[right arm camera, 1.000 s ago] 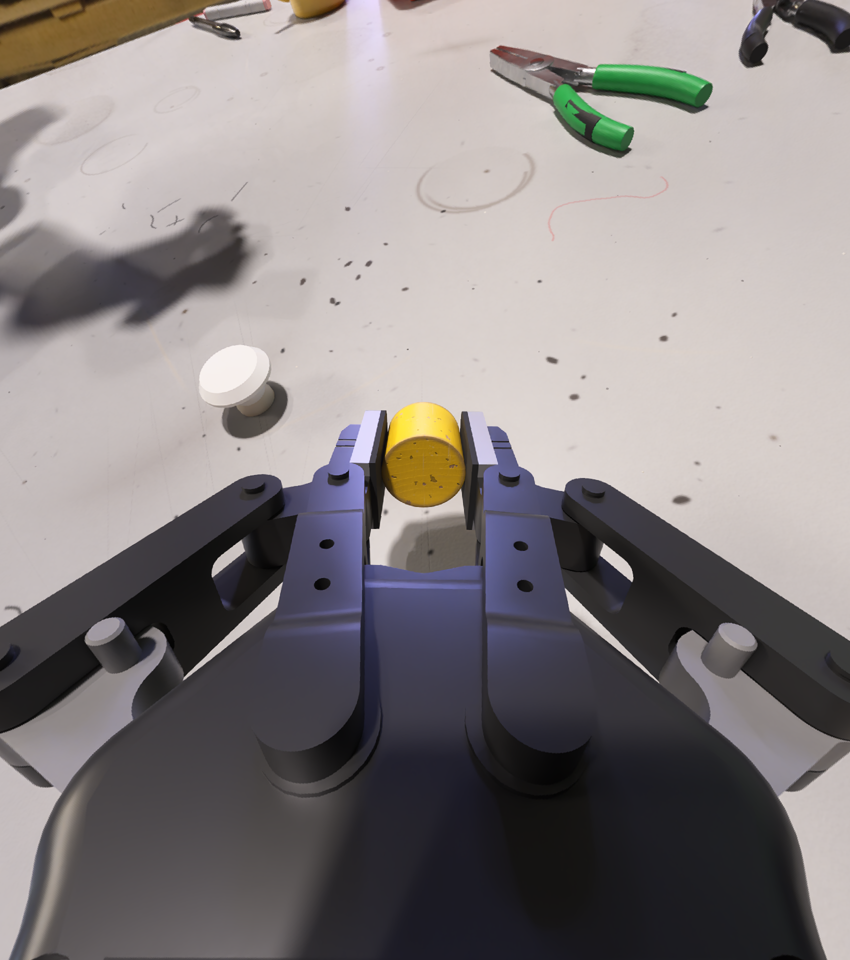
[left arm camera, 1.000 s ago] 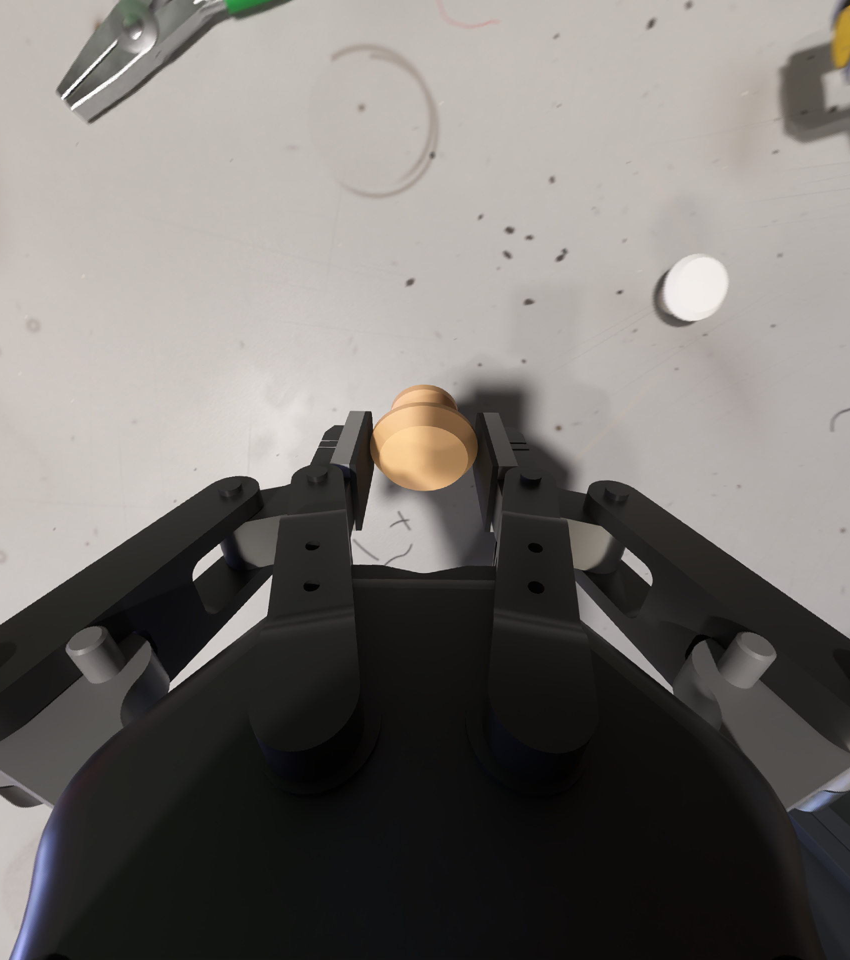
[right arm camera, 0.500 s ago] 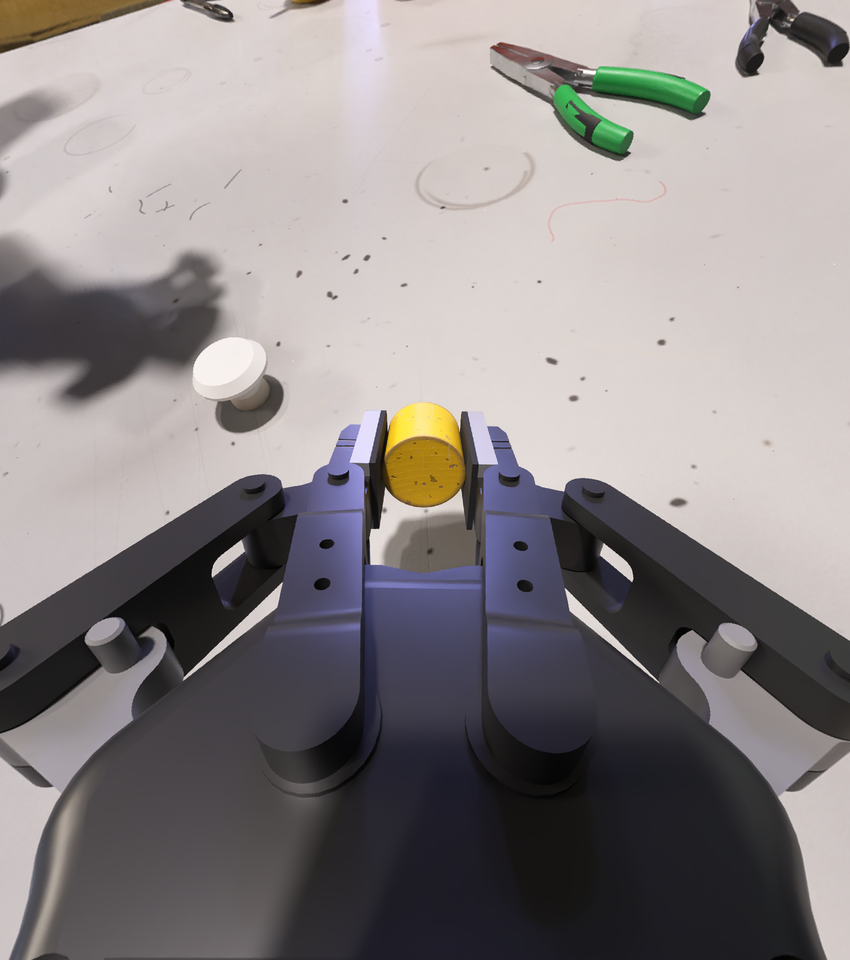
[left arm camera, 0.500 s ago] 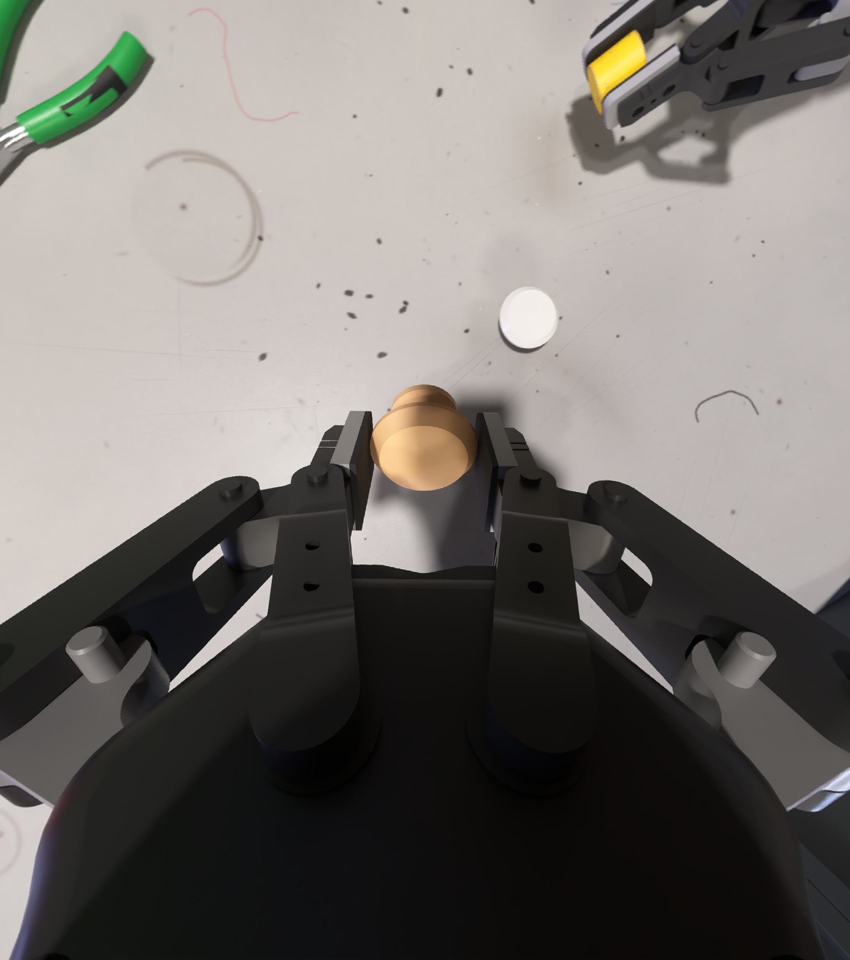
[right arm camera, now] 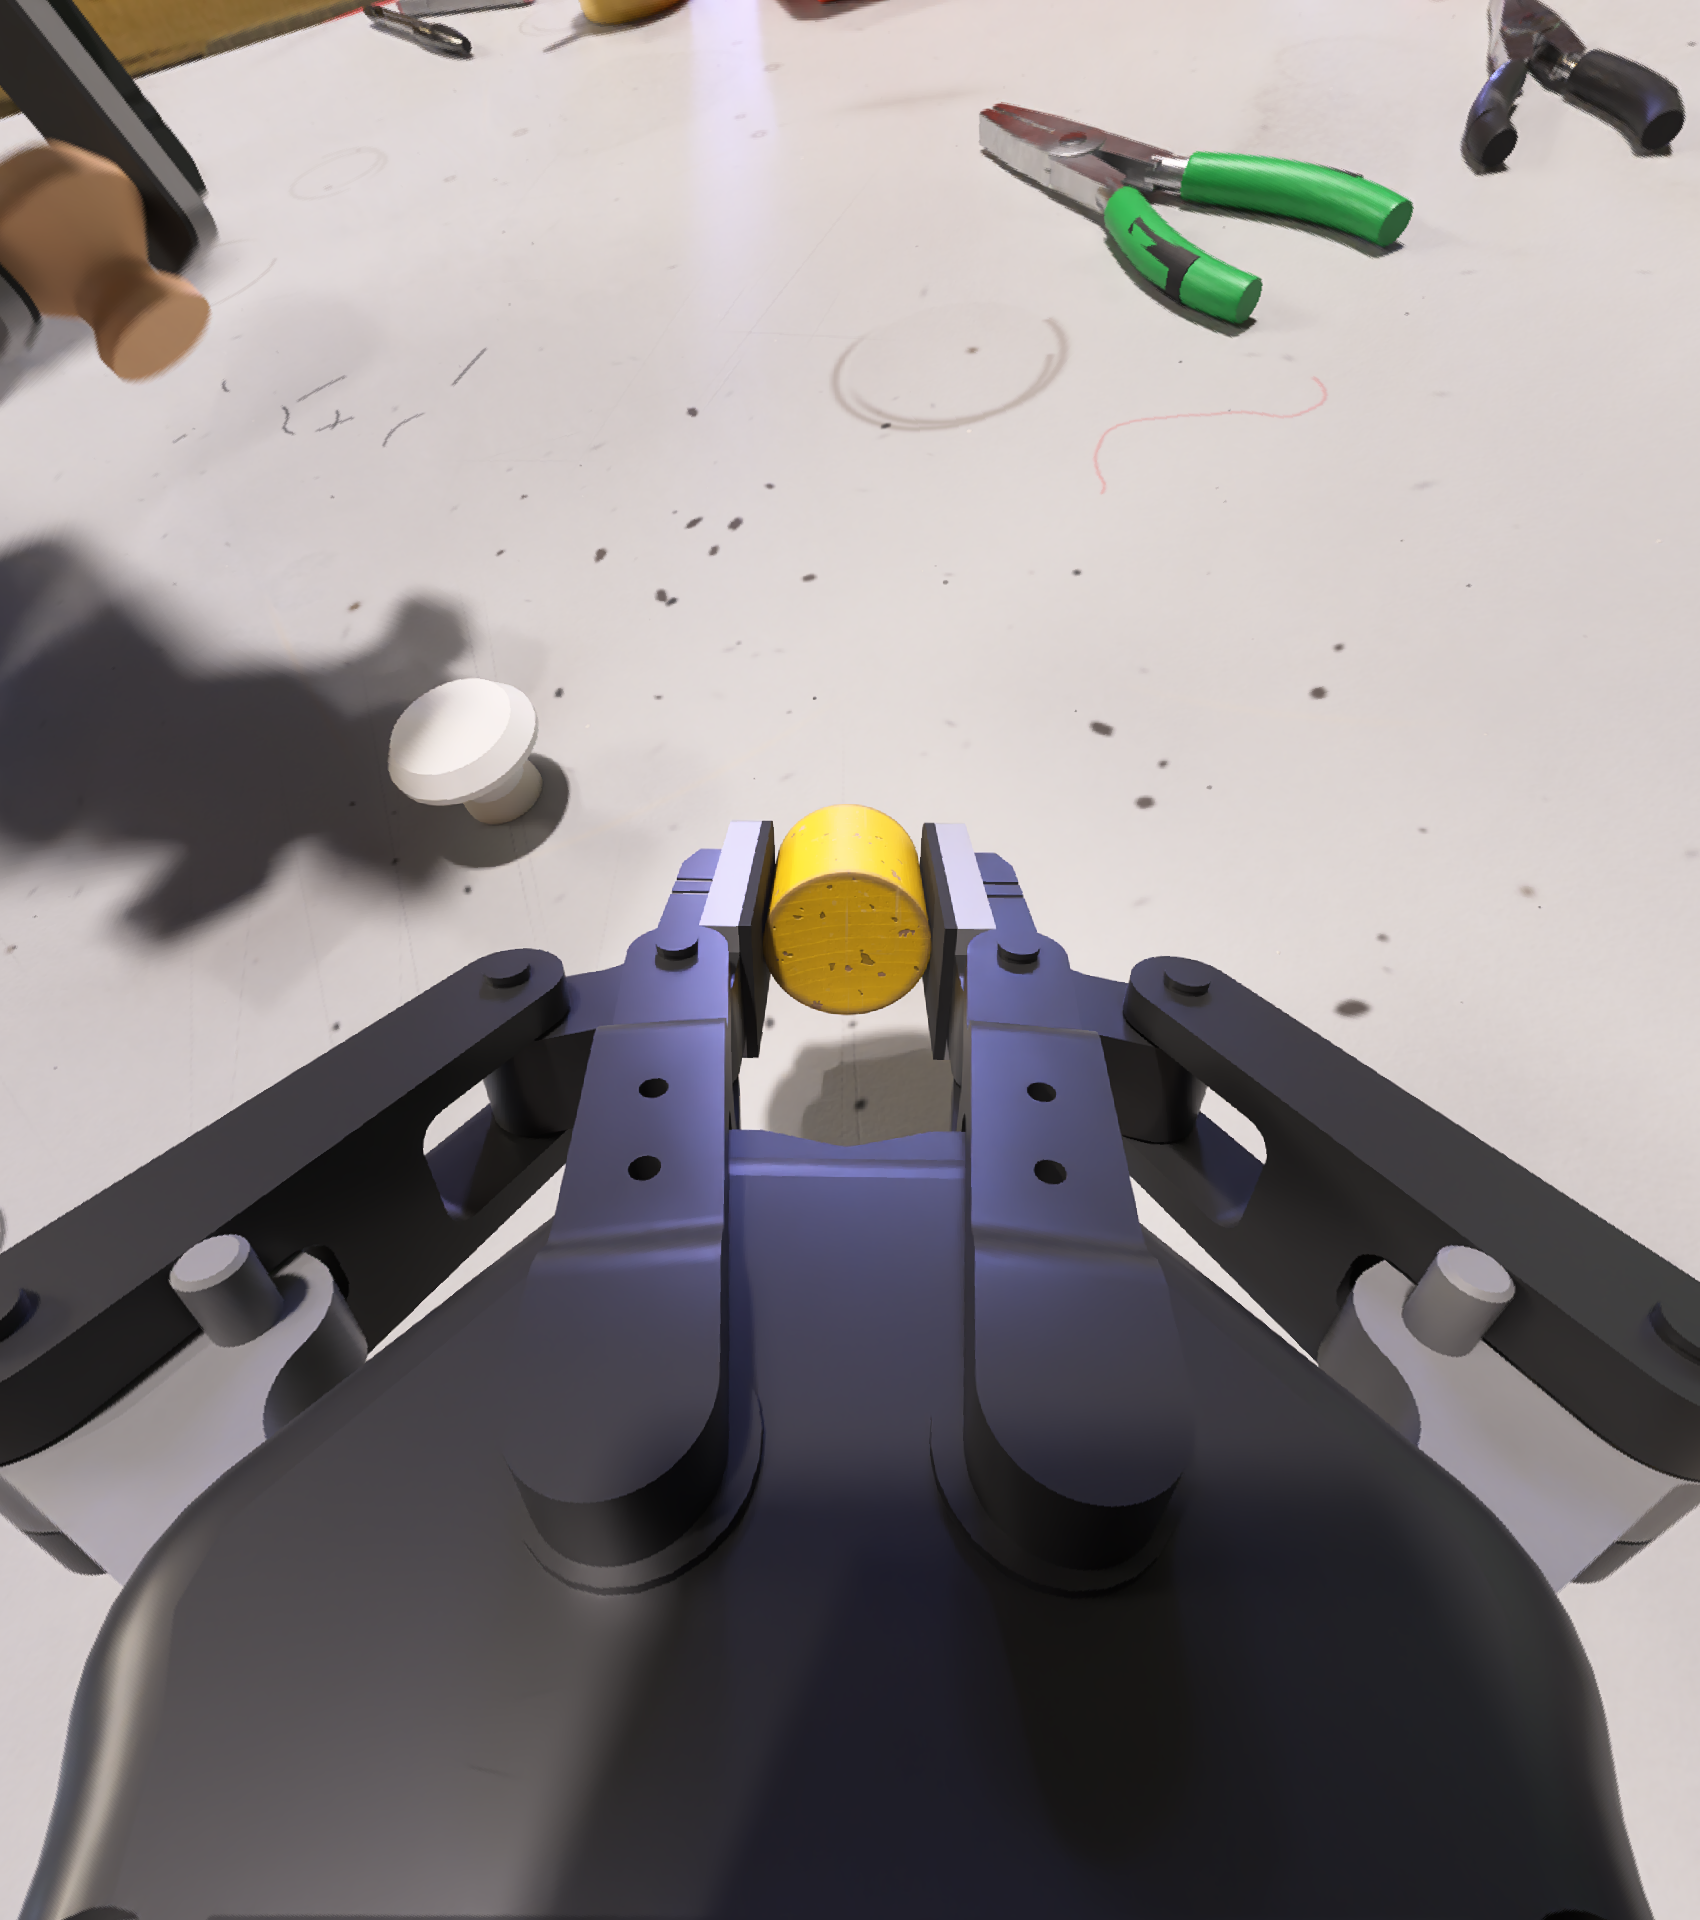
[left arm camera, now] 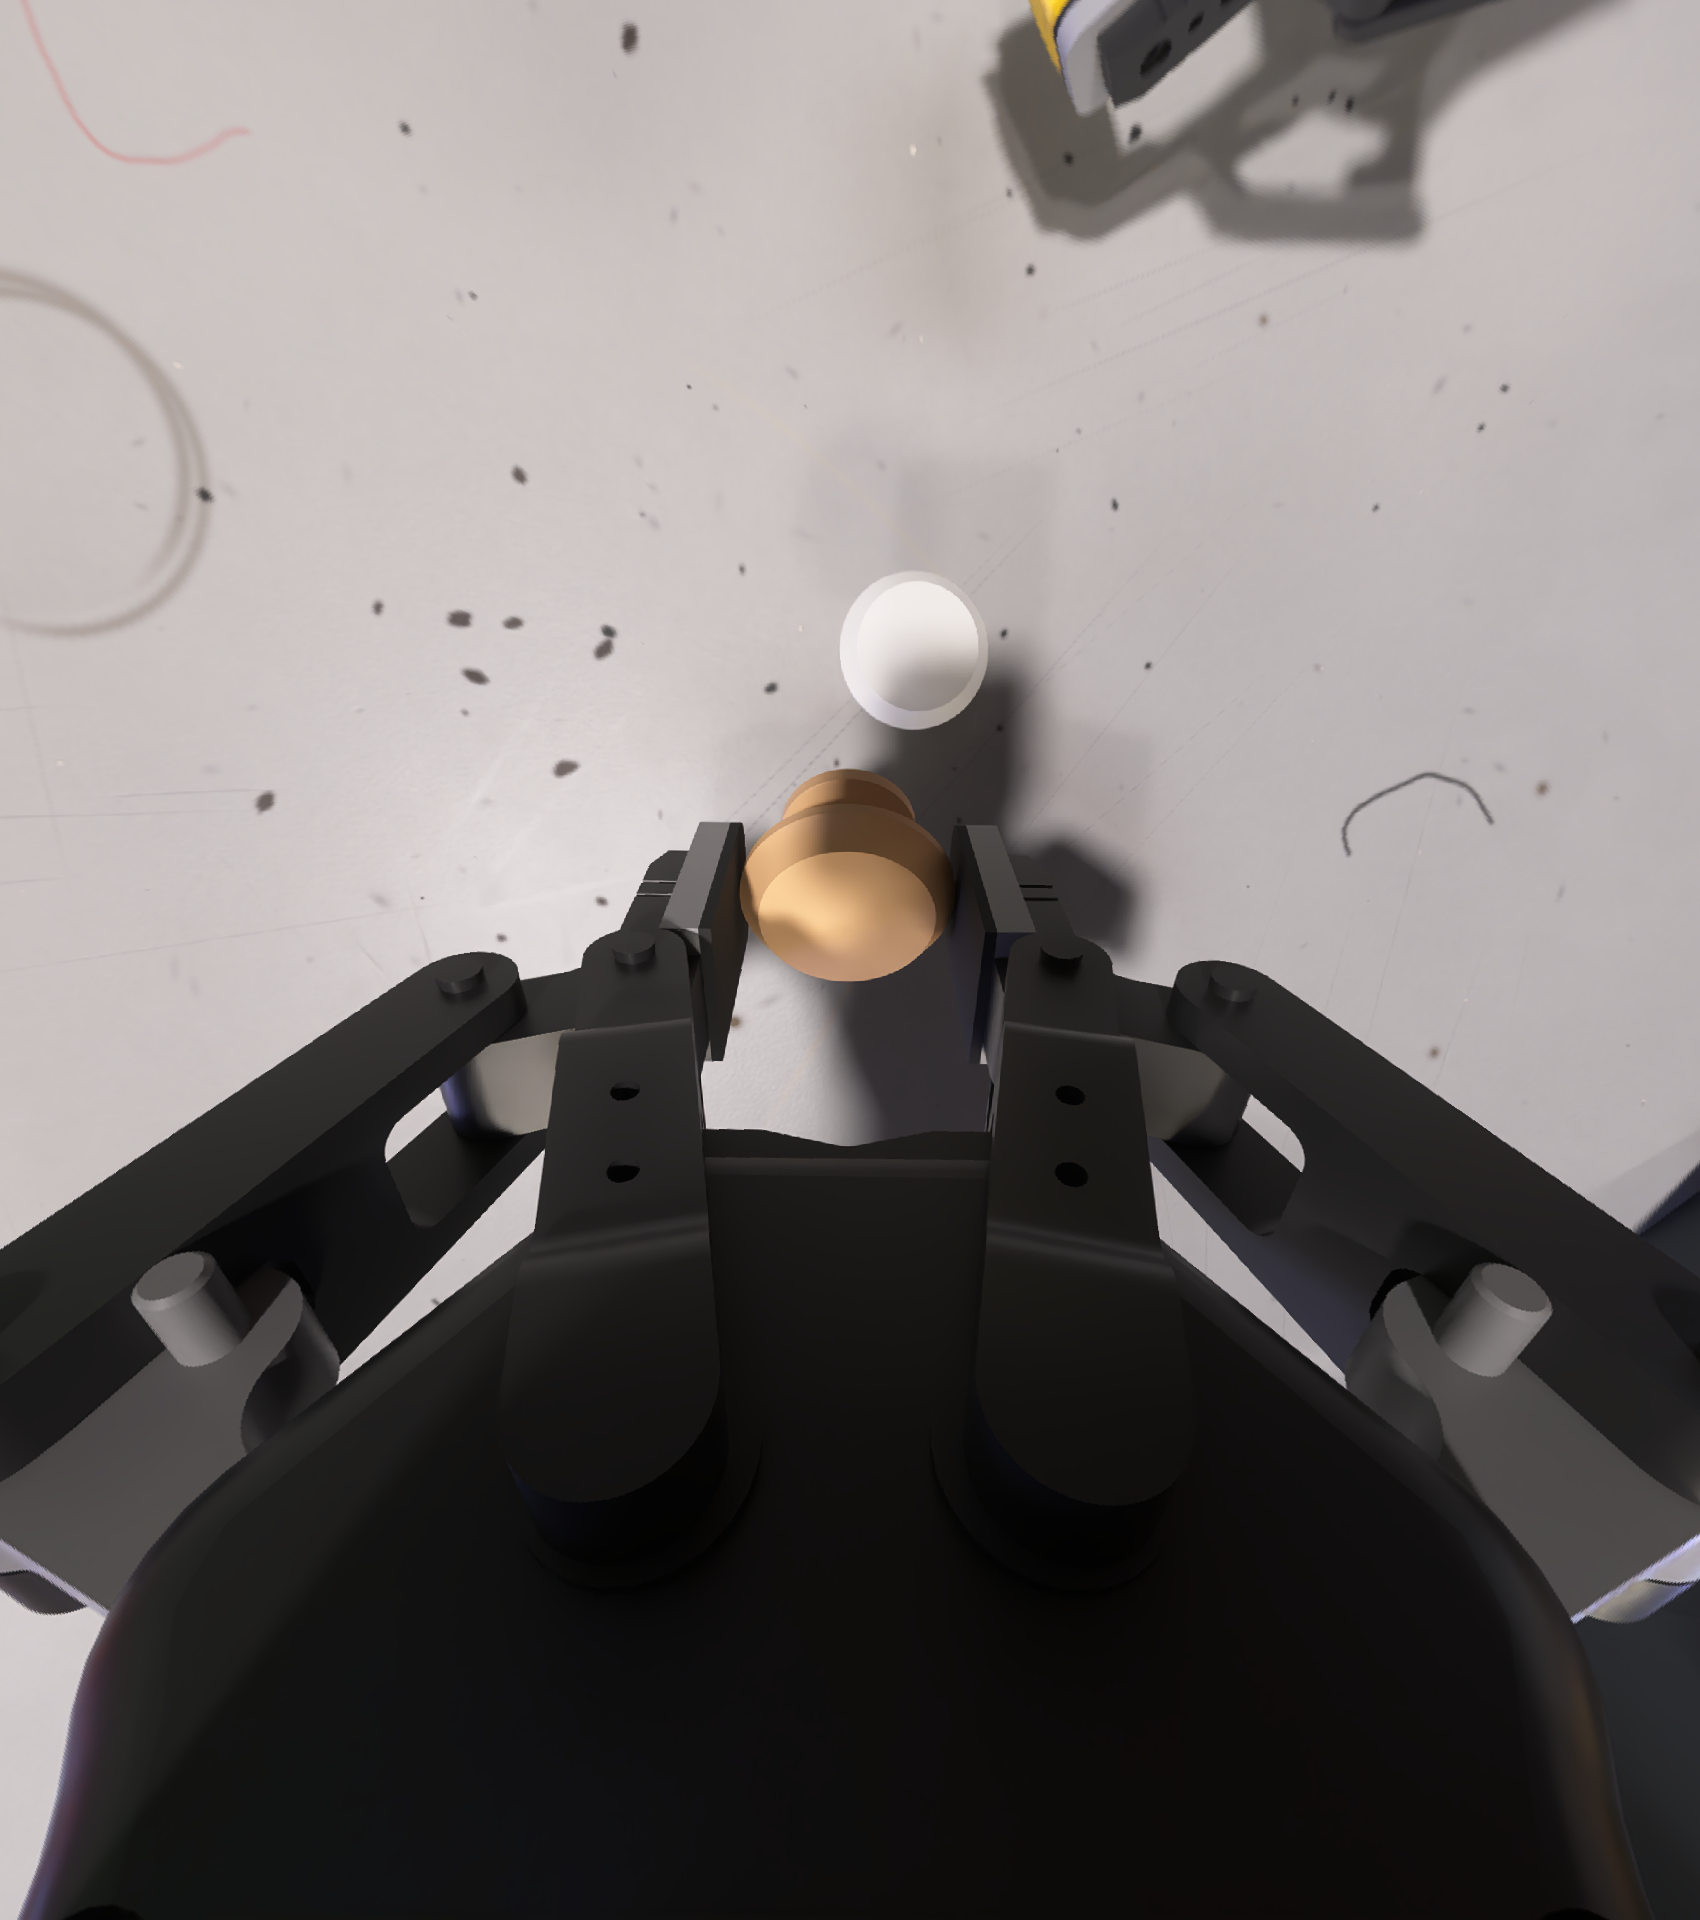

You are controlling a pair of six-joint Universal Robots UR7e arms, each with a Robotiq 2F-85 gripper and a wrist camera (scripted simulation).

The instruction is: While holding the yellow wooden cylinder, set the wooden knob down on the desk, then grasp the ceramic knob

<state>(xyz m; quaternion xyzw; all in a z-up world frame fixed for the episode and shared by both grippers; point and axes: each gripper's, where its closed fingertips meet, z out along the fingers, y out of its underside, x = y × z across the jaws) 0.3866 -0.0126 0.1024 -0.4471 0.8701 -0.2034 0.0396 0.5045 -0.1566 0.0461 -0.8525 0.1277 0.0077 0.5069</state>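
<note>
- Right wrist view gives you the desk [right arm camera: 1241, 727] first: a pale, speckled top with green-handled pliers [right arm camera: 1210, 203] and a dark clamp [right arm camera: 1573, 94] far off, well clear of the work.
- Your right gripper [right arm camera: 846, 914] is closed on the yellow wooden cylinder [right arm camera: 848, 925], pads flat against its curved sides and one flat end facing the camera; it hangs above the desk, judging by the shadow beneath.
- Your left gripper [left arm camera: 846, 894] is clamped on the head of the wooden knob [left arm camera: 844, 904], stem pointing away from the camera, down toward the desk. It looks well above the surface, so the set-down is not yet done.
- The white ceramic knob [left arm camera: 913, 649] stands on its stem, head up, just beyond the wooden knob along the left gripper's line of sight. Of the two arms, the left looks better placed for it.
- Watch that closeness: I judge you should put the wooden knob down a little aside so it does not bump the ceramic one.
- Hard to read: the ceramic stem is hidden from above, and the far gripper is cut off at the frame edge in both views.
</note>
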